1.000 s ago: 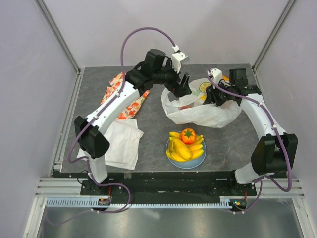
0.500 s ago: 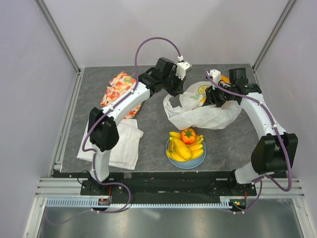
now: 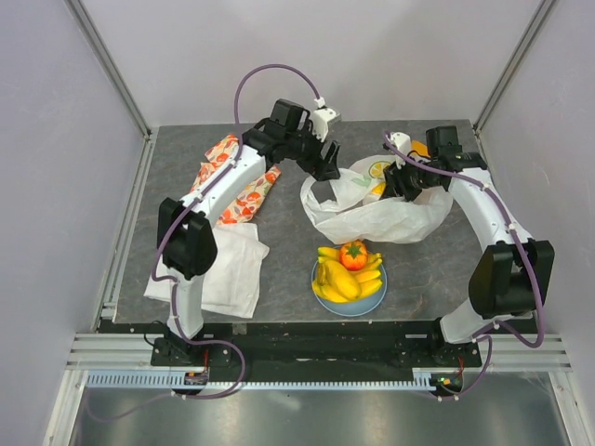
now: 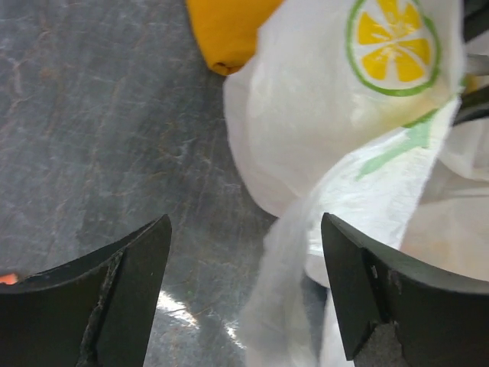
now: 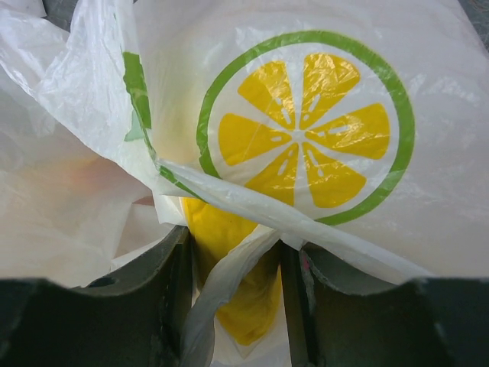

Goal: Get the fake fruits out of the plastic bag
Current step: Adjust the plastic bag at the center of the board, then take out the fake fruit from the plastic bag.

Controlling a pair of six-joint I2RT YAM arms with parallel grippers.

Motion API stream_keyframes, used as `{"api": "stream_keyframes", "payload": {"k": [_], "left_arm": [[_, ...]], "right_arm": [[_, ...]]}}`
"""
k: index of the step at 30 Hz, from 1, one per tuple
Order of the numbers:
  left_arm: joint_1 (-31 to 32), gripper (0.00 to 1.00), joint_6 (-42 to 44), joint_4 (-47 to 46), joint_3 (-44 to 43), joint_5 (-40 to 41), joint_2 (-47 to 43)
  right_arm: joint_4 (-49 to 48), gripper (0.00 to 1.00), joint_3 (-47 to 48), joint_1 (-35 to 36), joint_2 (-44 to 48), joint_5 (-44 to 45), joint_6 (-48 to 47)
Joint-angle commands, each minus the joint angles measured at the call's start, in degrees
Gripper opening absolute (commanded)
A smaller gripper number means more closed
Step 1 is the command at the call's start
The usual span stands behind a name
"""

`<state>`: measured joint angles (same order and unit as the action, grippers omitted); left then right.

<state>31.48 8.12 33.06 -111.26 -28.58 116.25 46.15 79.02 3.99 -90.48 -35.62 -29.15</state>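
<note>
From above, we see the plastic bag [image 3: 372,218] crumpled toward the far right corner of the table [image 3: 288,299]. The left gripper [image 3: 330,167] is at its left edge and the right gripper [image 3: 390,185] at its mouth. Bananas [image 3: 339,279] and a red-orange fruit [image 3: 353,253] sit on the blue plate [image 3: 353,313] by the near edge.

At the left wrist, the fingers [image 4: 114,306] stand wide apart and grip nothing; a strip of bag hangs between them.

At the right wrist, the jaws are narrowed onto a yellow fruit [image 5: 229,306] and a fold of bag.
</note>
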Motion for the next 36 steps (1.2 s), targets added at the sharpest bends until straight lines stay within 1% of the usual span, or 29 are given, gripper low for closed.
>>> {"api": "stream_keyframes", "payload": {"k": [1,3,4,5,6,7,8,9,11,12,16,19,22,26,28,29,31,32,33,35,36], "left_arm": [[2.3,0.87,1.9,1.0,-0.3,-7.0,-2.1],[2.8,0.86,2.3,1.4,-1.1,-7.2,-1.3],[2.9,0.83,2.7,1.7,-1.3,-7.9,-0.5],[3.0,0.75,3.0,2.1,-1.8,-9.1,-0.1],[2.9,0.41,3.3,2.8,-2.5,-10.8,0.2],[3.0,0.06,3.3,2.8,-2.6,-10.2,0.6],[3.0,0.02,2.7,2.5,-2.6,-7.7,0.6],[2.8,0.02,1.9,2.0,-2.6,-0.8,0.6],[1.8,0.02,0.3,-0.3,-2.5,9.0,0.2],[0.0,0.02,-1.6,-1.2,-2.3,16.7,0.0],[-3.8,0.02,-1.7,-2.7,-2.6,23.4,-0.5],[-4.6,0.02,-2.1,-2.7,-1.9,25.4,-0.6],[-3.7,0.02,-2.1,-2.6,-0.4,22.5,-1.2],[-0.9,0.01,-1.4,-2.1,1.5,16.5,-2.0],[0.3,0.02,-0.7,-1.9,1.6,16.3,-2.3],[1.5,0.02,0.0,-1.8,1.7,15.9,-2.4],[2.3,0.02,0.1,-1.6,1.0,16.4,-2.8],[2.6,0.22,0.0,-1.6,0.6,17.7,-3.1],[2.6,0.37,-0.3,-1.8,0.3,18.4,-3.5],[2.4,0.62,-0.6,-2.1,-1.4,21.5,-5.1],[2.1,0.64,-0.7,-2.4,-1.9,22.2,-5.8]], "right_arm": [[-0.1,0.00,2.5,0.2,-0.1,-2.3,-0.2],[0.0,0.00,2.6,0.2,-0.1,-2.3,0.0],[0.0,0.00,2.7,0.3,-0.1,-2.2,0.0],[-0.1,0.00,2.8,0.3,-0.3,-2.1,0.1],[-0.1,0.00,2.9,0.3,-0.3,-1.9,0.2],[-0.1,0.00,3.0,0.3,-0.4,-1.3,0.2],[0.0,0.00,3.0,0.3,-0.1,-1.1,0.1],[0.0,0.00,2.7,0.3,0.1,-1.1,-0.2],[-0.2,0.00,1.6,0.3,1.9,-0.9,-2.1],[-0.9,0.00,0.8,0.3,2.8,-0.5,-2.2],[-7.6,0.00,-5.1,0.3,10.6,-1.2,-2.6],[-10.4,0.00,-8.1,0.3,13.6,-4.0,-2.3],[-12.6,0.00,-7.9,0.4,14.5,-5.3,0.2],[-18.0,0.00,-7.8,0.3,13.8,-5.3,7.7],[-20.9,0.00,-8.2,0.3,12.9,-5.5,11.6],[-23.5,0.00,-8.1,0.3,12.4,-5.6,15.2],[-25.8,0.00,-7.2,0.3,11.6,-6.7,18.4],[-27.3,0.00,-7.0,0.3,11.3,-6.8,19.3],[-27.7,0.00,-6.6,0.4,10.7,-6.3,20.4],[-27.7,0.00,-6.6,0.4,10.0,-5.9,20.5],[-27.7,0.00,-6.8,0.4,9.4,-5.9,20.2]]}}
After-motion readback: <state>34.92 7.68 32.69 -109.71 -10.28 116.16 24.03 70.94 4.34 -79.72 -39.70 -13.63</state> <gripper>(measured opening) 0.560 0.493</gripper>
